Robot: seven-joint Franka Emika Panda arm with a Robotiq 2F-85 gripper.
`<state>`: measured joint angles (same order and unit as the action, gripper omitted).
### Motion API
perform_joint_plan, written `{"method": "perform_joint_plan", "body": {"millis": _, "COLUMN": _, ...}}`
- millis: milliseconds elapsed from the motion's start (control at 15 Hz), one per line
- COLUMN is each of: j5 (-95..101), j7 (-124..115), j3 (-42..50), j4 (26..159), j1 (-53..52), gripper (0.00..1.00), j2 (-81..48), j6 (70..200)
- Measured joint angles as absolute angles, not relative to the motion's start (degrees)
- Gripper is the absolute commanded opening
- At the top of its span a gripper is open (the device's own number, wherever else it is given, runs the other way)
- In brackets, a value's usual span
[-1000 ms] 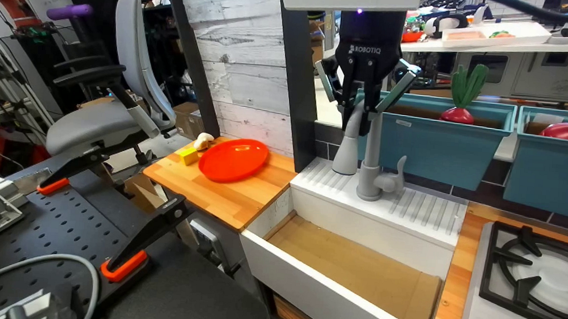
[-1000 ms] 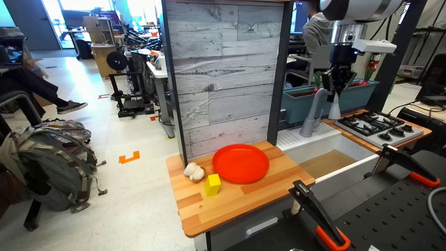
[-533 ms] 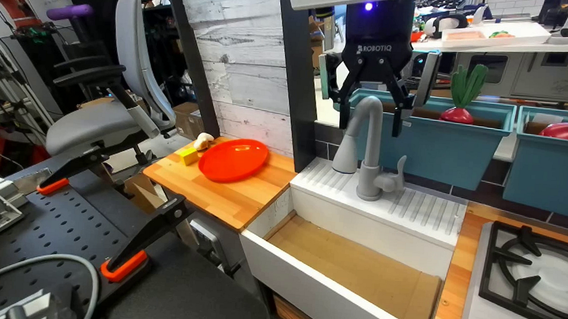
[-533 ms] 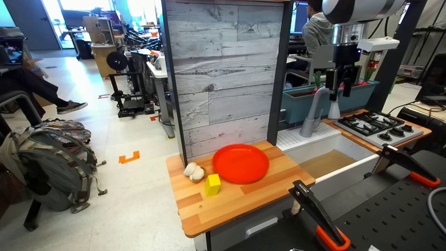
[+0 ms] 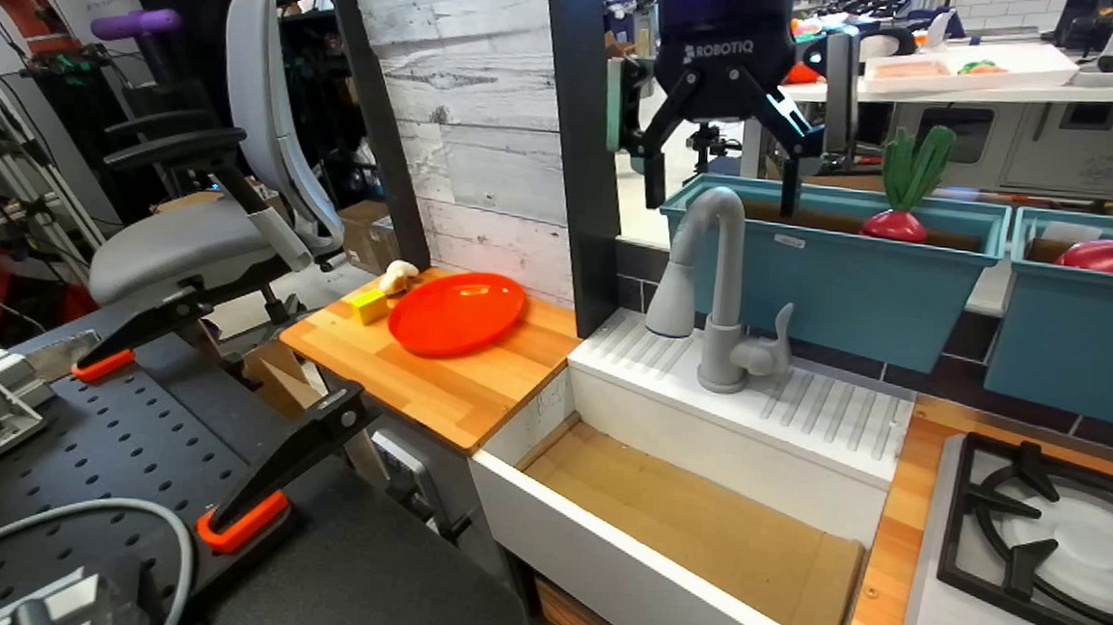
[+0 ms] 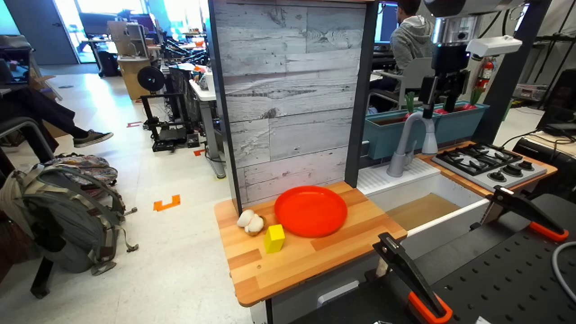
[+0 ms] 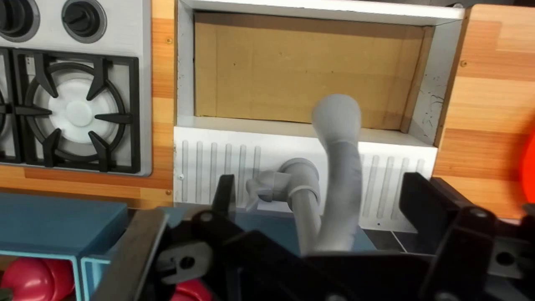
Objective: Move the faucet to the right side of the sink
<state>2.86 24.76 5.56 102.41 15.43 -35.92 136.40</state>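
The grey faucet (image 5: 729, 284) stands upright on the ribbed white back ledge of the sink (image 5: 642, 574). In that exterior view its spout hooks toward the left, and the lever (image 5: 784, 341) sticks out on the right. My gripper (image 5: 722, 208) is open above the arch, its fingers spread to either side with nothing held. In another exterior view the gripper (image 6: 438, 112) hangs over the top of the faucet (image 6: 405, 139). From the wrist, the faucet's spout (image 7: 340, 179) runs between the wide-apart fingers, over the sink's tan bottom (image 7: 305, 71).
Teal bins (image 5: 839, 281) with red radishes (image 5: 895, 225) stand behind the faucet. A stove (image 5: 1074, 547) lies right of the sink. To the left, a wooden counter (image 5: 436, 392) bears a red plate (image 5: 460, 314), a yellow block (image 5: 369, 306) and a white garlic-like item (image 5: 398, 276).
A second ago my jaws stood close together at the upper spout. They have spread wide, and the gripper has risen above the arch. The faucet's spout has shifted only slightly.
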Motion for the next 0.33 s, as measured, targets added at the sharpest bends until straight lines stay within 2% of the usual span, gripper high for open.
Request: {"method": "perform_joint_plan", "body": {"millis": 333, "j5": 2.7, "j7": 24.7, "j3": 2.0, "j4": 112.3, "j1": 15.3, "gripper": 1.0, "j2": -27.2, "j6": 141.8}}
